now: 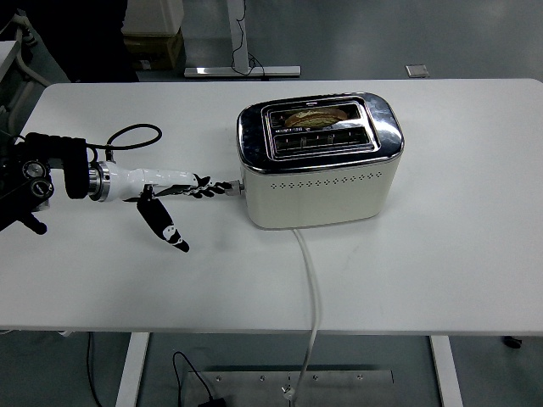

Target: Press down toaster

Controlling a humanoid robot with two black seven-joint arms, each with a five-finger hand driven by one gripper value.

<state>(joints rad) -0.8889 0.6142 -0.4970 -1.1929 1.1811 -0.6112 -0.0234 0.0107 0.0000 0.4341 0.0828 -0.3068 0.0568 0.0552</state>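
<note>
A cream toaster [322, 161] with a chrome top stands in the middle of the white table [441, 254]. A slice of bread [316, 116] sits low in its far slot, only its top edge showing. My left hand [182, 195] reaches in from the left, fingers stretched out flat. Its fingertips [222, 186] rest on the lever knob [237, 186] on the toaster's left end, which sits low on that wall. The thumb [165, 225] points down toward the table. Nothing is held. The right arm does not show.
The toaster's white cord [311, 280] runs from its front wall over the table's near edge. A black cable [136, 134] loops above my left forearm. Desk legs and a box show on the floor beyond the far edge.
</note>
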